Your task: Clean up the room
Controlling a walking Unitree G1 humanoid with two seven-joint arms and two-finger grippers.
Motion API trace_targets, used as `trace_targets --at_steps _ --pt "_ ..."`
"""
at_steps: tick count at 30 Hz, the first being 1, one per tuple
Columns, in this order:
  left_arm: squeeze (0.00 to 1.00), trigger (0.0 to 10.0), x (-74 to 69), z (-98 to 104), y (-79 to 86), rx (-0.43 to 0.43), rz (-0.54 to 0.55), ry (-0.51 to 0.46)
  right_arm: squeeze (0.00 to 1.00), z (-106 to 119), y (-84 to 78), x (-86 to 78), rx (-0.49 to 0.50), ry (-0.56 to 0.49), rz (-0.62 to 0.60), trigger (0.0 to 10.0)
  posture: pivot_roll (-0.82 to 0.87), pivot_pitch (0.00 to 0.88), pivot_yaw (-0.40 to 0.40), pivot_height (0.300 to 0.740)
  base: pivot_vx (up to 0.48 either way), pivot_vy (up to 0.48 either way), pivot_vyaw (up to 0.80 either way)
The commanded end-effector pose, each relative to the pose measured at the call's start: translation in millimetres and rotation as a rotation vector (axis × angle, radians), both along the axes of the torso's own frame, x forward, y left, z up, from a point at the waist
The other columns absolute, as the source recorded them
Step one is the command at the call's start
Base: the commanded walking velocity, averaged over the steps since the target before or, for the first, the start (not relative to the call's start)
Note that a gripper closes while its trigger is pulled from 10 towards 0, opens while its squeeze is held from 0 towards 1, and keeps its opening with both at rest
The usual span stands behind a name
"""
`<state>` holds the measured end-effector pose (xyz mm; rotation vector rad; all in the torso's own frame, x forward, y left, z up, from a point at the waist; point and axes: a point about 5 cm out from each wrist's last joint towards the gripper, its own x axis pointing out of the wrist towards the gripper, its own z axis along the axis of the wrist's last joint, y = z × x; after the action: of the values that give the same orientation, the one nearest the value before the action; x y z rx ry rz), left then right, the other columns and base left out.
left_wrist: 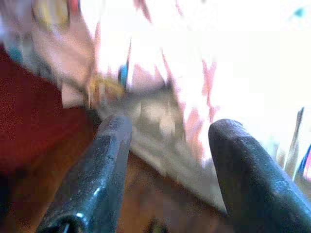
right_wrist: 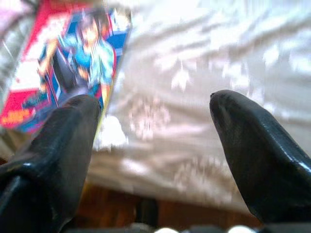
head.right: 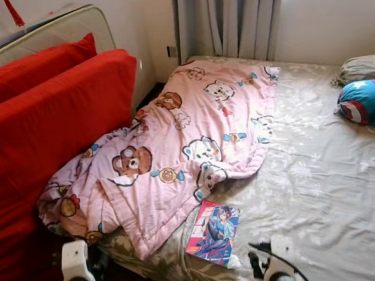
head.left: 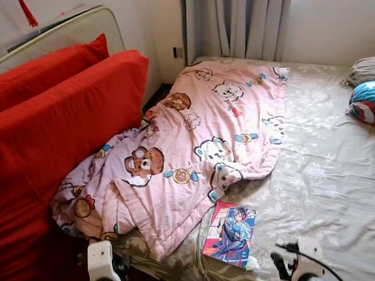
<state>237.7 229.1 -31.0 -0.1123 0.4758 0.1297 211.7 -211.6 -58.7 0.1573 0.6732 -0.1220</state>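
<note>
Evidently little was tidied: the cartoon blanket (head.left: pixel 187 140) lay crumpled across frame centre on the bed (head.left: pixel 331 169), a comic book (head.left: pixel 230 234) at lower centre. Left hand (left_wrist: pixel 167 160) and right hand (right_wrist: pixel 155 145) were spread, empty.

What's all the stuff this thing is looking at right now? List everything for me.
blanket: one, pink with cartoon bears, crumpled across the bed's left half
comic book: one, red and blue cover, flat near the bed's front edge
small white scrap: one, white, on the sheet at the book's corner
bed sheet: one, beige with a pale floral print
red cushions: two, red, leaning at the bed's left side
round cushion: one, blue, red and white, far right
grey pillow: one, behind the round cushion
curtain: grey, at the back wall
left gripper: open, low by the bed's front edge
right gripper: open, beside the book
</note>
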Motion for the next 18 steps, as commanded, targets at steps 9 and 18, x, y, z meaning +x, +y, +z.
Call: trace_targets --at_steps 9,18 --pt "0.0 10.0 23.7 36 4.1 0.029 -0.035 -0.268 0.0 33 -0.4 34.9 -0.017 -0.26 0.014 10.0 0.01 0.0 -0.002 0.74 0.0 0.0 0.0" --pt "0.0 10.0 26.2 52 -0.5 0.067 -0.129 -0.384 0.0 64 1.4 51.2 -0.112 -0.504 0.055 10.0 -0.02 0.0 0.013 0.74 0.0 0.0 0.0"
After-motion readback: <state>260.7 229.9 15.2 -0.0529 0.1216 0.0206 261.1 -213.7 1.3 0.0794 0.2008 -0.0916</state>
